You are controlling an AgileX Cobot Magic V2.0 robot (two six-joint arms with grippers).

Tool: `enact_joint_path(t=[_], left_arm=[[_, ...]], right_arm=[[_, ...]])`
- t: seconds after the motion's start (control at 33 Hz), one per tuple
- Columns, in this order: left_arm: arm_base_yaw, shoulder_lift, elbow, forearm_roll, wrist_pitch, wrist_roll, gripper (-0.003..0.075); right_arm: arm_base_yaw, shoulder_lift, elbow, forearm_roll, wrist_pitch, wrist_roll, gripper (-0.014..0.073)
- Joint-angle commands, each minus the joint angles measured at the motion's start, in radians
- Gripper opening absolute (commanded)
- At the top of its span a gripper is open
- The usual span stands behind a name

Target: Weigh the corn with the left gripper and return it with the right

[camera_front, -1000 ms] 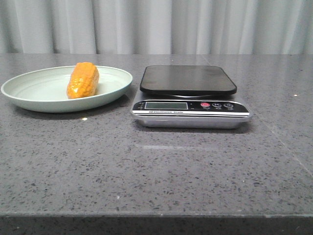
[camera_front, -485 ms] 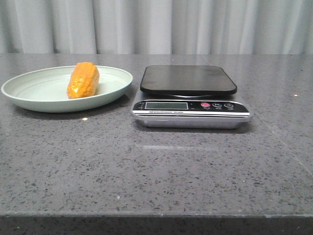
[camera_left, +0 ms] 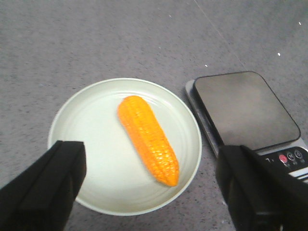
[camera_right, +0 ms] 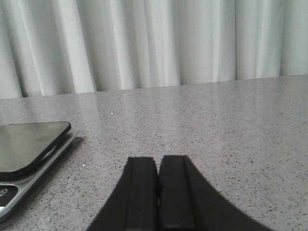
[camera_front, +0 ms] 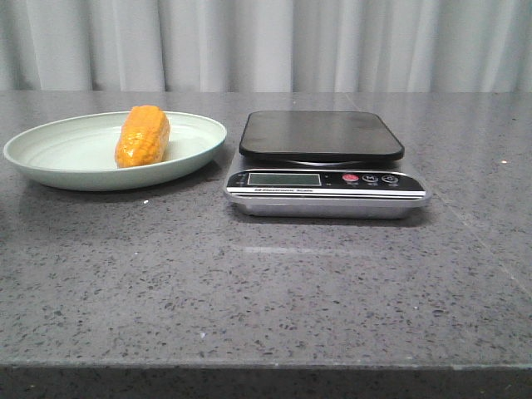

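Observation:
The orange-yellow corn (camera_front: 142,136) lies on a pale green plate (camera_front: 66,162) at the left of the table. It also shows in the left wrist view (camera_left: 148,138), on the plate (camera_left: 96,130). My left gripper (camera_left: 151,192) hangs open high above the plate, its two black fingers (camera_left: 45,185) spread wider than the corn and clear of it. The scale (camera_front: 322,163) with a black platform stands empty to the right of the plate; it shows in the left wrist view (camera_left: 245,110) too. My right gripper (camera_right: 157,166) is shut and empty, low over the table right of the scale (camera_right: 29,144).
Grey speckled table (camera_front: 266,283) with a white curtain (camera_front: 266,41) behind it. The table's front edge (camera_front: 266,364) runs along the bottom of the front view. Neither arm shows in the front view.
The front view has shifted very slightly; the corn, plate and scale keep their places. No arm has come into the front view.

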Motion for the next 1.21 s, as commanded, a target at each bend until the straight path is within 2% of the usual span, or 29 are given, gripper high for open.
enact_joint_path(t=[0.0,0.12,0.27,0.45,0.64,1.09,1.18], left_arm=[[-0.071,0.106,-0.106,-0.004,-0.034,-0.002,0.0597],[-0.136,0.252,-0.214,0.136,0.046,-0.088,0.0596],[-0.198,0.422,-0.373,0.327,0.221,-0.246,0.0596],[-0.203,0.563,-0.546,0.345,0.413,-0.332,0.0596],[-0.203,0.641,-0.633,0.386,0.530,-0.431,0.0596],[-0.176,0.730,-0.647,0.364,0.588,-0.560,0.0594],[-0.159,0.745,-0.647,0.341,0.590,-0.561,0.0564]], right_arm=[[-0.006,-0.016,-0.009,0.000,-0.081,-0.004,0.0148],[-0.006,-0.016,-0.009,0.000,-0.081,-0.004,0.0148],[-0.006,-0.016,-0.009,0.000,-0.081,-0.004,0.0148],[-0.006,-0.016,-0.009,0.000,-0.081,-0.004,0.0148],[-0.006,-0.017,-0.009,0.000,-0.081,-0.004,0.0148],[-0.006,-0.017,-0.009,0.000,-0.081,-0.004,0.0148],[-0.006,-0.017,-0.009,0.000,-0.081,-0.004,0.0148]])
